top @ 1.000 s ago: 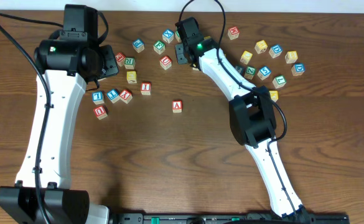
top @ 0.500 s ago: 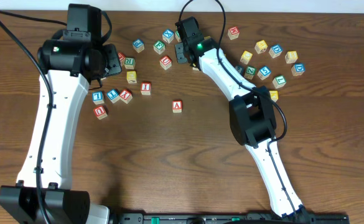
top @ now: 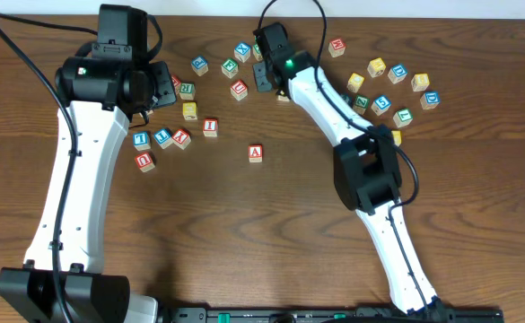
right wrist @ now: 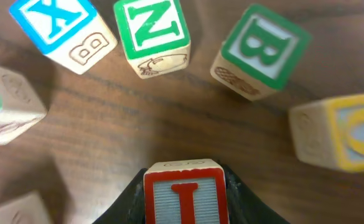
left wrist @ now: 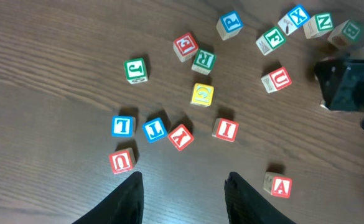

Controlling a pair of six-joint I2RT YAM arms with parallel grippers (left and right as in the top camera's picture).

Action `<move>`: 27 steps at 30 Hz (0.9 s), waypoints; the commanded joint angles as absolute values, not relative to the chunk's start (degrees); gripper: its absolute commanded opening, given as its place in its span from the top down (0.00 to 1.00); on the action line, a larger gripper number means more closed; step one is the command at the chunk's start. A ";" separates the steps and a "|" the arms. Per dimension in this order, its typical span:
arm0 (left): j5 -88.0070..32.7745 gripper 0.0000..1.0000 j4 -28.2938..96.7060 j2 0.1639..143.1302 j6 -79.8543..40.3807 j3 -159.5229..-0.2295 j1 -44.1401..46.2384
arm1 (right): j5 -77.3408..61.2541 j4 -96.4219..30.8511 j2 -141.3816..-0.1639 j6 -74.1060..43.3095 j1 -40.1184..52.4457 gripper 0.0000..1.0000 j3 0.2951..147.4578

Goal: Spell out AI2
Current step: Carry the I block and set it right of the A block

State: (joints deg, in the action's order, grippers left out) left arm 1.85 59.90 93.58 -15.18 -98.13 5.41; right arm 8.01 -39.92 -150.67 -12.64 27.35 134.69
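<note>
The red-framed "A" block lies alone on the wooden table, and shows at the lower right of the left wrist view. My right gripper is shut on a red-framed "I" block, held just above the table by the back cluster; in the overhead view the gripper hides this block. A second red "I" block lies left of the "A". My left gripper is open and empty, above the left cluster. I cannot make out the "2" block.
Blue "X", green "N", green "B" and a yellow block lie close ahead of my right gripper. Blocks "L", "Y" and "U" lie left. More blocks lie at the back right.
My left arm has shifted slightly toward the back. The right gripper and the blocks on the table have not visibly moved.
</note>
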 commanded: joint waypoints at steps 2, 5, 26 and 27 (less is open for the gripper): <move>1.98 0.57 59.16 94.30 -15.51 -97.60 5.50 | 8.88 -43.59 -140.55 -10.20 27.75 0.74 135.37; 1.98 0.57 58.74 94.30 -15.51 -97.60 5.50 | 8.82 -48.86 -136.40 -10.22 27.75 0.74 135.37; 7.11 0.51 57.54 94.30 -15.49 -97.60 4.47 | 8.23 -77.54 -132.53 -27.07 33.95 0.73 126.06; 7.11 0.51 57.54 94.30 -15.49 -97.60 4.21 | 8.23 -76.77 -132.53 -27.86 34.15 0.73 124.55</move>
State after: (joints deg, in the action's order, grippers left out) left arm 5.39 57.54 93.58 -15.20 -98.10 5.06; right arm 7.79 -77.69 -131.57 -23.94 33.32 127.39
